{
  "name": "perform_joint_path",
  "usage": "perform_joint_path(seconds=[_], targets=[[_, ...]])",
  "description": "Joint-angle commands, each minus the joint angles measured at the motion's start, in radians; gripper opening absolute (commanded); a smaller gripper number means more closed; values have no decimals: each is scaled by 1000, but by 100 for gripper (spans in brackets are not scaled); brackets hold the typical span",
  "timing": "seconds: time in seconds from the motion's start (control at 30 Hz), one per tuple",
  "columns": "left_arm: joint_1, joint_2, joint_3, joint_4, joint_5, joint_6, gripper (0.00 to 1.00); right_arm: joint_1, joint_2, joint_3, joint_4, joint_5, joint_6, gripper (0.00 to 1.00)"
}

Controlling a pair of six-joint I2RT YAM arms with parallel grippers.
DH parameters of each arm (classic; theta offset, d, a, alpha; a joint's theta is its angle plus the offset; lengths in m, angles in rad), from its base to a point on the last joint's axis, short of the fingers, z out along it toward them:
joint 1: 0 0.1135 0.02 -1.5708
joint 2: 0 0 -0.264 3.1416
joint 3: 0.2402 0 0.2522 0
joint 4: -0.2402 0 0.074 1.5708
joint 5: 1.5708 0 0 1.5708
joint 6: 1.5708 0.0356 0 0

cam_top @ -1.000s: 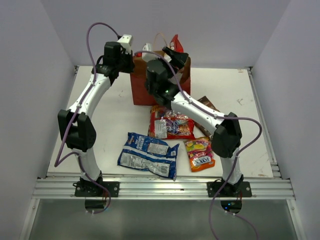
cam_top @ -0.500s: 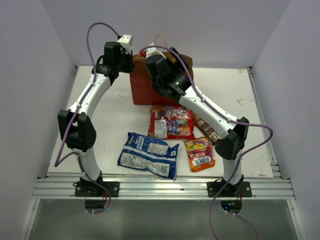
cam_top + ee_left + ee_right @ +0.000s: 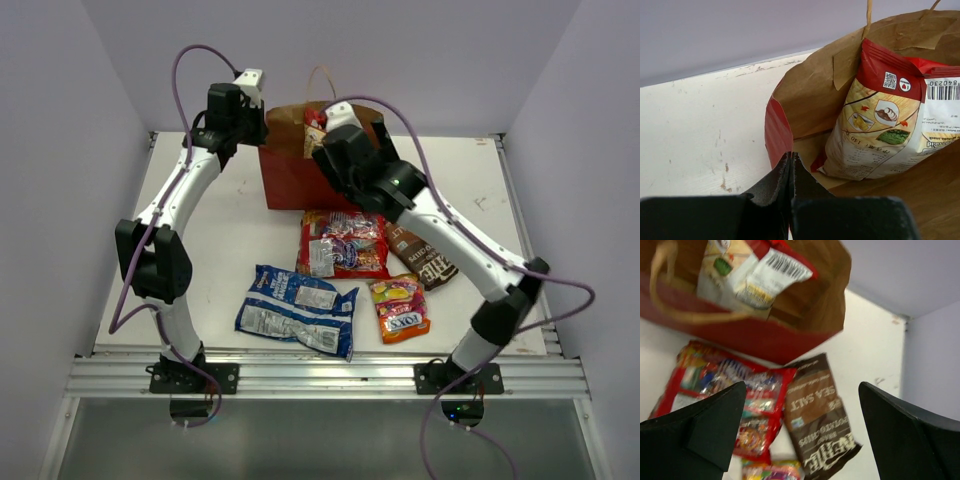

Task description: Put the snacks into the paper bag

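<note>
The right pincer (image 3: pixel 801 386) is spread wide, its dark fingers (image 3: pixel 705 425) at 8 and 4 o'clock with nothing between them. At 11 o'clock the paper bag (image 3: pixel 765 340) holds a white-yellow-red bag (image 3: pixel 750 275). On the white table (image 3: pixel 865 340), the red candy bag (image 3: pixel 725 385) lies at 8 o'clock, the brown chip bag (image 3: pixel 817 422) near 6, touching it.

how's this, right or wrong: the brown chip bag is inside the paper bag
Wrong. The brown chip bag lies on the table, outside the paper bag, as the top external view shows. Only the white-yellow-red bag is inside.
</note>
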Motion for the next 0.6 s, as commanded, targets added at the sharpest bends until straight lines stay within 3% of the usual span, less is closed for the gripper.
perform_joint_path(seconds=[0.0,0.13,0.23,0.57], targets=[[7,-53,7,-6,2,18,0,-3,-213,-183,-19,-238,265,99],[7,-61,-2,-6,-9,17,0,-7,-325,-577,120,-297,413,99],[7,-72,-18,10,-9,14,0,-20,-378,-734,206,-317,477,99],[5,-72,-44,30,-10,8,0,-267,-427,-1043,514,-591,546,98]])
